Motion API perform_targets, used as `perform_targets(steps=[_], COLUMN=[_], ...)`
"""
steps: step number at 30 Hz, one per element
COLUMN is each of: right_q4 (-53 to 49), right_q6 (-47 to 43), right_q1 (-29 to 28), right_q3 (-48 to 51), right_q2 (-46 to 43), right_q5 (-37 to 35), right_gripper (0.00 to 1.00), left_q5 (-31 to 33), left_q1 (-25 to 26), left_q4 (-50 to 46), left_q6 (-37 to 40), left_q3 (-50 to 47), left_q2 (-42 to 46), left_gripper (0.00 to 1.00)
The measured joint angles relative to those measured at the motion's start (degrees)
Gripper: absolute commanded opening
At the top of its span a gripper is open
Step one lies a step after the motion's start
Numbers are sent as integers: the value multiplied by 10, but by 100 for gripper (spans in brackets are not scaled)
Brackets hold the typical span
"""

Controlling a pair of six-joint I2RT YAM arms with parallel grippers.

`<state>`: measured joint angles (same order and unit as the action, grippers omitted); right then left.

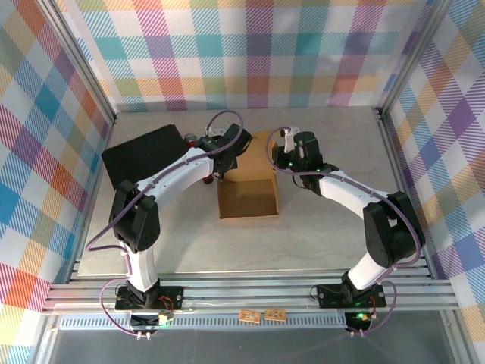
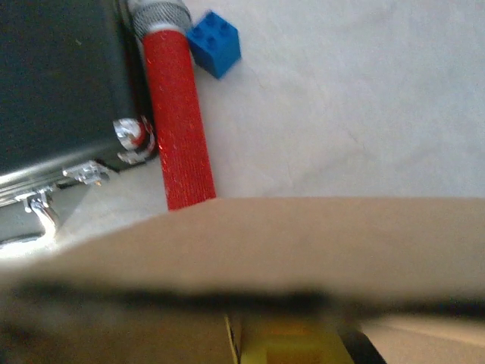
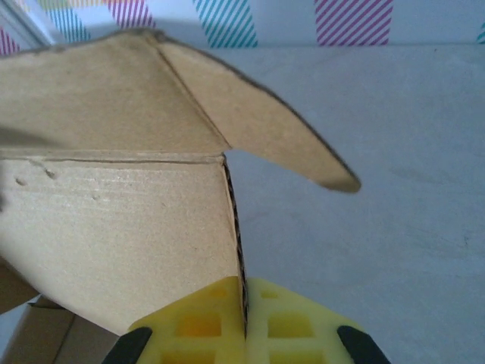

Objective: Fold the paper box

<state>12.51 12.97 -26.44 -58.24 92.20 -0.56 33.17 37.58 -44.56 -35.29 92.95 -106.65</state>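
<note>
**A:** What did we make of the room?

**B:** We saw a pale grey worktop (image 1: 341, 152), matt and faintly marked. Pastel checked walls (image 1: 250, 53) closed it in on three sides. Aluminium rails (image 1: 250, 292) ran along the near edge, where both arms were bolted, and two small brown tags (image 1: 248, 315) lay on the front rail.

**A:** And where was the paper box?

**B:** The paper box (image 1: 248, 189) sat in the middle of the worktop, just right of a black case (image 1: 144, 159), with its open side up. Its near part formed a shallow tray and a flap stood raised at the far end. The left arm (image 1: 174, 178) and the right arm (image 1: 356, 193) both reached in to that far end, one from each side.

**A:** What about the jaws?

**B:** The right jaws were closed on the upright edge of a cardboard wall, its corrugated edge pinched between the yellow pads (image 3: 197, 326). A curved flap leaned away over bare worktop. The left jaws were closed too. A blurred band of cardboard ran across just above one of their yellow pads (image 2: 288, 345), and we could not tell whether they pinched it.

**A:** Was anything else on the surface?

**B:** Past that cardboard, a red knurled cylinder (image 2: 178, 129) with a silver end lay against the case, beside its metal latches. A blue brick (image 2: 215, 43) rested just beside the silver end.
</note>
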Motion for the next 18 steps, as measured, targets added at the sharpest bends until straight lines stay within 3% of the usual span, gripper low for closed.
perform_targets(steps=[9, 18], right_q4=[70, 152], right_q6=[54, 50], right_q1=[-17, -10], right_q3=[-23, -13], right_q2=[64, 83], right_q5=[-79, -99], right_gripper=[0, 0], left_q5=[68, 66], left_q1=[1, 1], left_q4=[344, 545], left_q6=[53, 106], left_q3=[-206, -288], left_q2=[39, 48], left_gripper=[0, 0])
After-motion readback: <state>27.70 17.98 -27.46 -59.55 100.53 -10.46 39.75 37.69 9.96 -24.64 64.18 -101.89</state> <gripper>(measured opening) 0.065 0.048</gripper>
